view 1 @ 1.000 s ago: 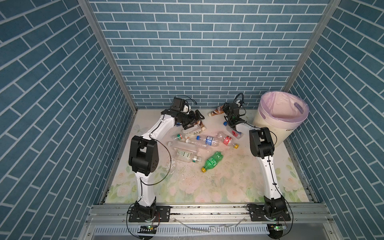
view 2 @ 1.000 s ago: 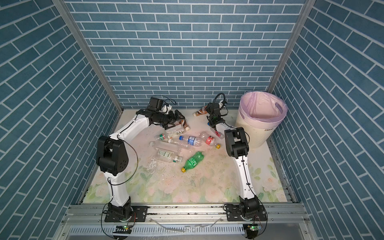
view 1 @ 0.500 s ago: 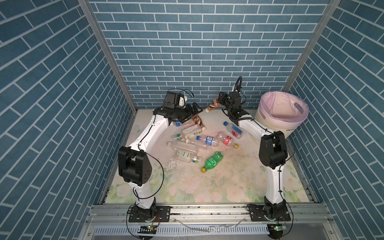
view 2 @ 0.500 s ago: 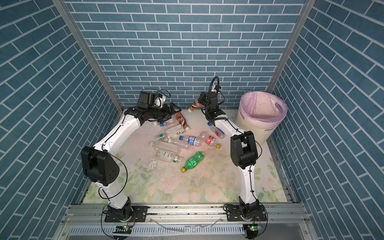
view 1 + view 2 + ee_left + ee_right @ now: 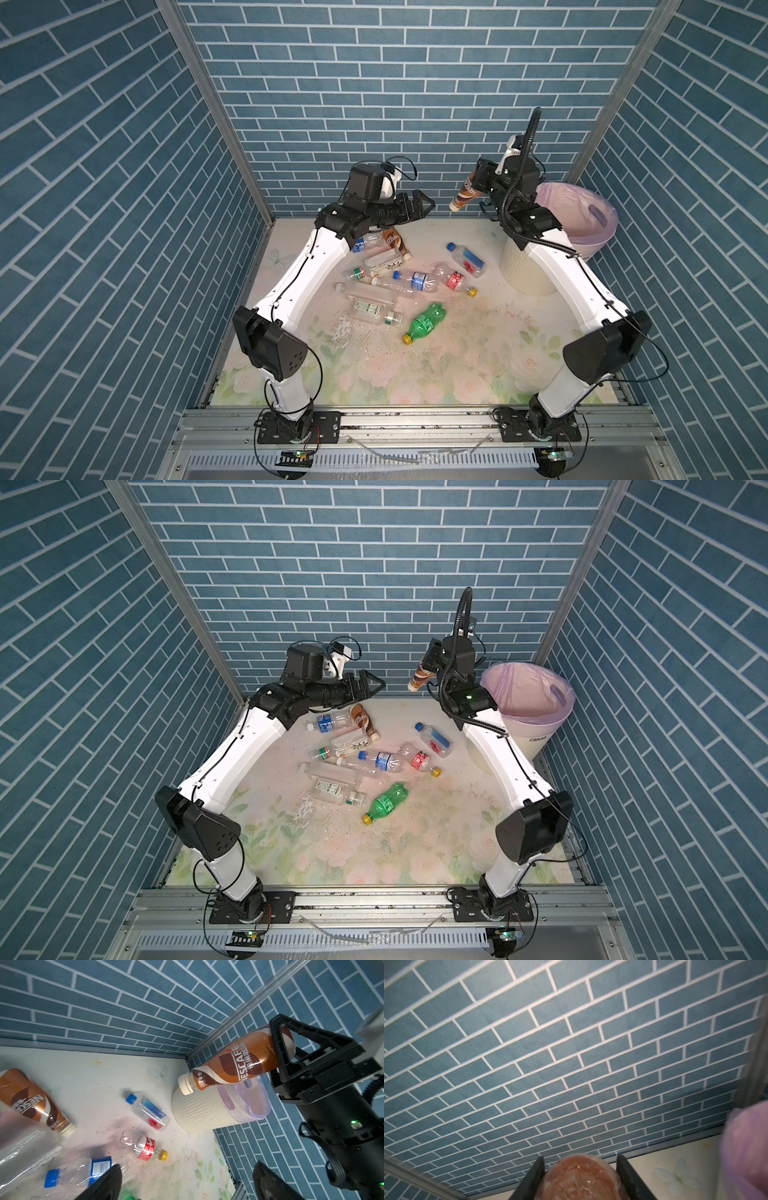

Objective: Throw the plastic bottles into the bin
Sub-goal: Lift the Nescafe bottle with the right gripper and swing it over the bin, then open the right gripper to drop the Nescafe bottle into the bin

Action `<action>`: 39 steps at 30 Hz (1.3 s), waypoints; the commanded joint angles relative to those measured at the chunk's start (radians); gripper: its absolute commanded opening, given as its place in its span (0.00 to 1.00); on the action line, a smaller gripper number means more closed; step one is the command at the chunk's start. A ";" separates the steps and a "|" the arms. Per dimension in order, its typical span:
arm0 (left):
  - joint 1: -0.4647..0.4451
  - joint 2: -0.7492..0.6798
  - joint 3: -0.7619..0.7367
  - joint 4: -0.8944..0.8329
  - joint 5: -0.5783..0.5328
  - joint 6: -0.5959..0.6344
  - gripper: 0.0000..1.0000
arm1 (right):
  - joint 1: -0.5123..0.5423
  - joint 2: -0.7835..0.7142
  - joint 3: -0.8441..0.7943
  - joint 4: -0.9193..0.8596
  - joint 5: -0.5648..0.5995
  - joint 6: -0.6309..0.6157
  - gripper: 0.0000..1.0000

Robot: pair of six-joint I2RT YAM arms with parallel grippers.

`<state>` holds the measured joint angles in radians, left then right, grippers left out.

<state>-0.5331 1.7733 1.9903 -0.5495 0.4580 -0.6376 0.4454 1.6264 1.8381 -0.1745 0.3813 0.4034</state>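
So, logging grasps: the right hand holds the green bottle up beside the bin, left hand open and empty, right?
Wrong bottle: the right hand holds the brown bottle up beside the bin, clear in the left wrist view; the green bottle lies on the table. Left hand open and empty.

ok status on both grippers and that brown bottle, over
Right gripper shut on brown bottle, held high, short of the bin. Left gripper open, empty, above the loose bottles. Nothing seen between bottle and bin.
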 commanded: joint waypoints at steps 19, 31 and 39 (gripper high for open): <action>-0.157 0.194 0.217 -0.119 -0.058 0.061 0.99 | -0.184 -0.289 0.106 -0.135 0.306 -0.383 0.12; -0.157 0.180 0.182 -0.146 -0.058 0.084 0.99 | -0.424 -0.086 0.055 -0.348 0.141 -0.182 0.60; -0.160 0.114 0.092 -0.117 -0.075 0.075 0.99 | -0.304 -0.140 0.199 -0.415 0.155 -0.246 0.99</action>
<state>-0.6861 1.9404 2.0983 -0.6796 0.3946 -0.5716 0.1146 1.5631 1.9400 -0.5655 0.5346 0.1780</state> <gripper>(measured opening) 0.994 0.982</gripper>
